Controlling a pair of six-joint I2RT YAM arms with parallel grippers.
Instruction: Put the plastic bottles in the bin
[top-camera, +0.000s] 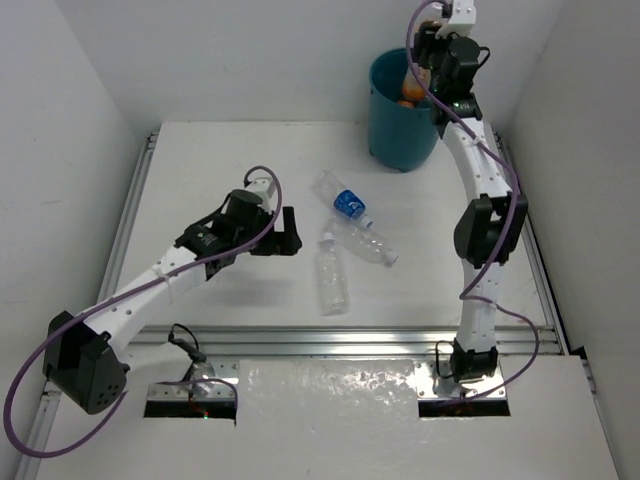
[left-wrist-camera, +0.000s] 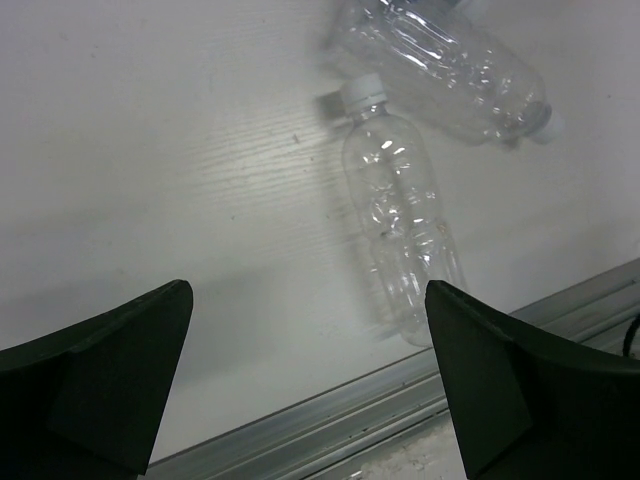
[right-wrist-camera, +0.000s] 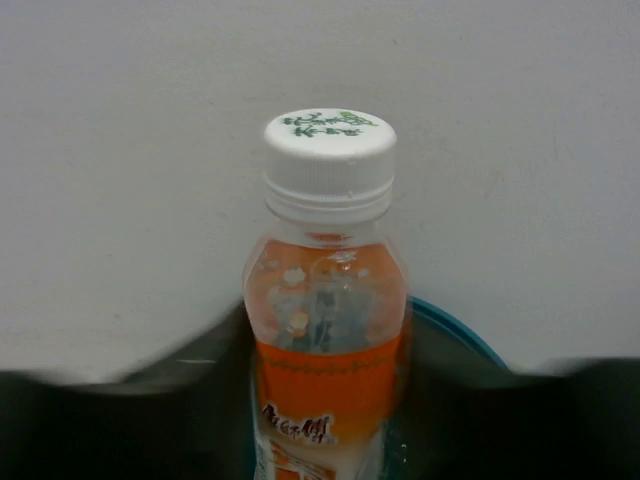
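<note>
Left gripper (top-camera: 285, 234) hangs over bare table left of the bottles, jaws spread wide, nothing between them. Its wrist view shows the near clear bottle (left-wrist-camera: 400, 240) lying flat ahead and a bit right, cap pointing away, and a second clear bottle (left-wrist-camera: 450, 70) lying slantwise just past the cap, close or touching, can't tell. A blue-label bottle (top-camera: 345, 200) lies further back. For this pick, shift right and go down over the near bottle's mid-body with the jaws across its width. Stay off the cap end so the second one isn't knocked. It's thin and round, so it will likely roll or squash, so close gently. At far right, the right gripper (top-camera: 425, 78) is above the bin (top-camera: 400, 145), pinching an orange bottle (right-wrist-camera: 325, 330) upright by its upper body, white cap up. The teal rim shows just behind it. To do the drop well, get the bottle's base clearly inside the rim, lower a little, then release. Orange shows at the bin mouth, but whether that's the held bottle or one already inside, can't tell.
</note>
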